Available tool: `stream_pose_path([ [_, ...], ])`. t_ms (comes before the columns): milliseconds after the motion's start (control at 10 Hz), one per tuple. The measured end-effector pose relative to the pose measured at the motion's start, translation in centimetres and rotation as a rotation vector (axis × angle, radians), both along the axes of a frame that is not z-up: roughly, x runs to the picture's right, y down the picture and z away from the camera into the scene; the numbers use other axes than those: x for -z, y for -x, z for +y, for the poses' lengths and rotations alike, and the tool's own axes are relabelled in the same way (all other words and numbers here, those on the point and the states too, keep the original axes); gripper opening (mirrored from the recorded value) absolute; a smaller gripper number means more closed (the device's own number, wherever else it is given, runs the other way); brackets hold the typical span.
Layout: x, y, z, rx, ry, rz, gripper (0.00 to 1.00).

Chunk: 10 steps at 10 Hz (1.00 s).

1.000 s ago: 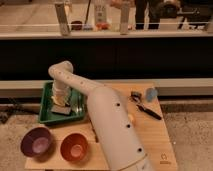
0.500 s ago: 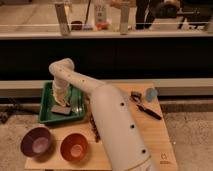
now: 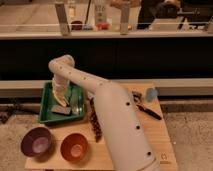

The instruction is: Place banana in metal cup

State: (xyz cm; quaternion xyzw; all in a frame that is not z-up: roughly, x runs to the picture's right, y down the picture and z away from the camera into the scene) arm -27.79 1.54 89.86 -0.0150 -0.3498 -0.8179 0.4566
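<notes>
The robot's arm point(image 3: 117, 127) reached across from the desk's front edge to the green tray point(image 3: 46, 116) at the rear-left corner; the jaws hung low over the tray's back half, just above a grey block point(image 3: 60, 109), and they were shut. Whether they had hold of anything could not be told; the banana could not be made out apart from the pale wrist end, so it was most likely at the jaws or under them inside the tray.

The blue-grey cup point(image 3: 151, 93) by the right edge looked like the metal cup (a judgement, given its dull sheen), well apart from the tray. To do this step well, the grip wanted confirming before any travel: a small curved fruit slips from shut jaws easily; a straight lift clear of the tray wall came first, then a carry along the rear edge, away from the black utensil point(image 3: 148, 110) lying near the cup. The purple bowl point(image 3: 36, 142) and orange bowl point(image 3: 75, 147) at the front-left corner were no targets; release belonged directly over the cup's mouth, low, since the opening is narrow.
</notes>
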Motion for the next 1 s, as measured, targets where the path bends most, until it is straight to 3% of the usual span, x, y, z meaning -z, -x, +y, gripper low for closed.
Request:
stream_pose_path([
  [700, 1.8, -0.6, -1.7, 0.015, -0.014, 0.000, 0.00],
  [1000, 2.8, -1.0, -3.3, 0.009, -0.034, 0.003, 0.00],
])
